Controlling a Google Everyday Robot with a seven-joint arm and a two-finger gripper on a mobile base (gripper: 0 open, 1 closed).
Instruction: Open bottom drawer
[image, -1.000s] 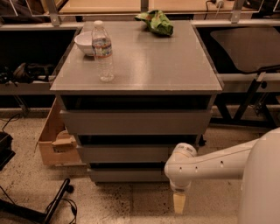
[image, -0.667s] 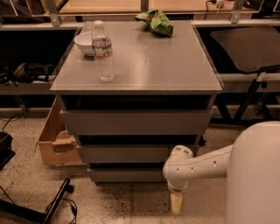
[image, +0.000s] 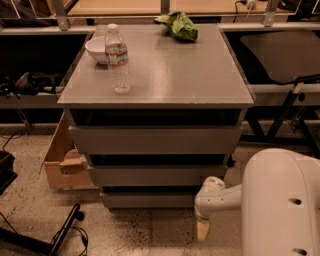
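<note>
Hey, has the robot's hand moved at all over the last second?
Yes, noticeably. The hand hangs near the floor, below the right end of the bottom drawer, lower than before.

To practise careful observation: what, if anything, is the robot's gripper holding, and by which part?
Nothing. The gripper hangs above the floor, by the right end of the bottom drawer, gripping no part of it.

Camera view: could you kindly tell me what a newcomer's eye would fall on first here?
The grey three-drawer cabinet fills the middle, with a water bottle and a white bowl on the left of its top and a green bag at the back edge. At lower right looms the robot's bulky white arm, its gripper pointing down at the floor by the right end of the bottom drawer.
</note>
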